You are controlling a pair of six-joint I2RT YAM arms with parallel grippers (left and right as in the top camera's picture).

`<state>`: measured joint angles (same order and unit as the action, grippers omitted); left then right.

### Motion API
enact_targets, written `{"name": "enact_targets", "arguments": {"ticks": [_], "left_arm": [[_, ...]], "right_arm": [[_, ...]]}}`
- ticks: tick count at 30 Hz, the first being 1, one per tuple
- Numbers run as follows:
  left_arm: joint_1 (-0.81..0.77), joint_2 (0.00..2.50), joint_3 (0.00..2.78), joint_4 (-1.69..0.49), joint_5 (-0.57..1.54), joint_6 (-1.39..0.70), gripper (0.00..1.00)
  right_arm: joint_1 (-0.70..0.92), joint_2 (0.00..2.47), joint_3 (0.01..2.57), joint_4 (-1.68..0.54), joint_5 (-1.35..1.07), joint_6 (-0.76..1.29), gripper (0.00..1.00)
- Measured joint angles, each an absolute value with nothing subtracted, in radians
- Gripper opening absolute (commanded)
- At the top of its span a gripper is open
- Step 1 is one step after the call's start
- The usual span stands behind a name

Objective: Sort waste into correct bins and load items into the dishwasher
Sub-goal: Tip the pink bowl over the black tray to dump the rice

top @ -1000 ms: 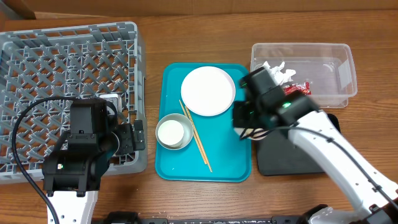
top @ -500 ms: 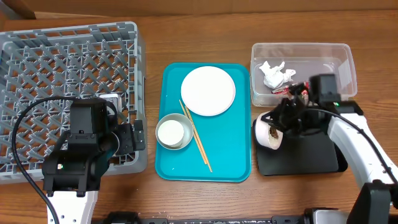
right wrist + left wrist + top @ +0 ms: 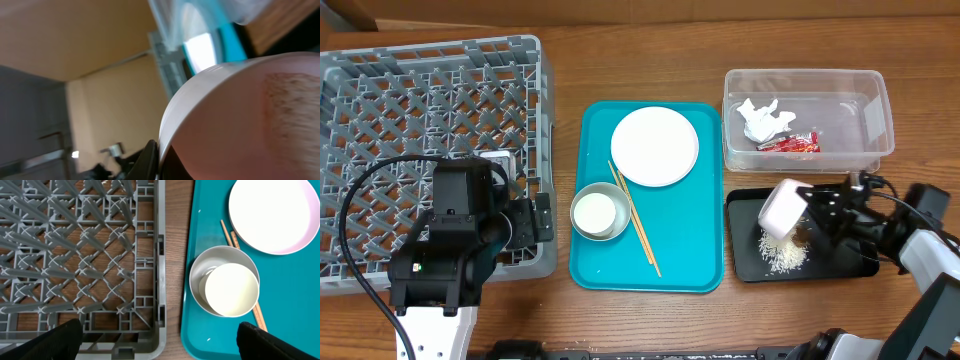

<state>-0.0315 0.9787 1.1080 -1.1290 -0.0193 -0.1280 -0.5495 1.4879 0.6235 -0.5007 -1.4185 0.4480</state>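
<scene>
Bowl [image 3: 781,208]: now tipped over black tray [image 3: 745,268], lower right; rice [image 3: 784,256] newly spilled beneath it. Right pincer [image 3: 812,208] pinches its rim, fingertips mostly hidden. Left pincer [image 3: 165,344] spread, beside rack [image 3: 380,90].

left arm [image 3: 445,245] folded at front-left, wrist facing right | left tool [image 3: 159,330] fingers spread wide, nothing between them | right arm [image 3: 930,250] reaching in from the right edge, wrist rolled over | right tool [image 3: 817,213] apparently clamped on a tipped small bowl [image 3: 782,207]
</scene>
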Motion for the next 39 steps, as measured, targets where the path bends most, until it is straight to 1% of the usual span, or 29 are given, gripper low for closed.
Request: {"name": "enact_targets", "arguments": {"ticks": [5,17,21,22,27,32,36,39], "left_arm": [[-0.031,0.979,1.108,-1.129,-0.019,-0.128,1.00],[-0.031,0.979,1.108,-1.129,-0.019,-0.128,1.00],[-0.031,0.979,1.108,-1.129,-0.019,-0.128,1.00],[-0.031,0.979,1.108,-1.129,-0.019,-0.128,1.00],[-0.031,0.979,1.108,-1.129,-0.019,-0.128,1.00],[-0.031,0.979,1.108,-1.129,-0.019,-0.128,1.00],[-0.031,0.979,1.108,-1.129,-0.019,-0.128,1.00],[-0.031,0.979,1.108,-1.129,-0.019,-0.128,1.00]], "right_arm": [[-0.603,1.488,0.622,-0.504,-1.508,0.475,0.04],[-0.603,1.488,0.622,-0.503,-1.536,0.528,0.04],[-0.600,1.488,0.618,-0.430,-1.533,0.525,0.04],[-0.590,1.488,0.618,-0.393,-1.525,0.523,0.04],[-0.517,1.488,0.616,-0.349,-1.517,0.524,0.04],[-0.461,1.464,0.616,-0.297,-1.522,0.443,0.04],[-0.405,1.452,0.619,-0.289,-1.461,0.421,0.04],[-0.325,1.438,0.654,-0.315,-1.377,0.411,0.04]]}}
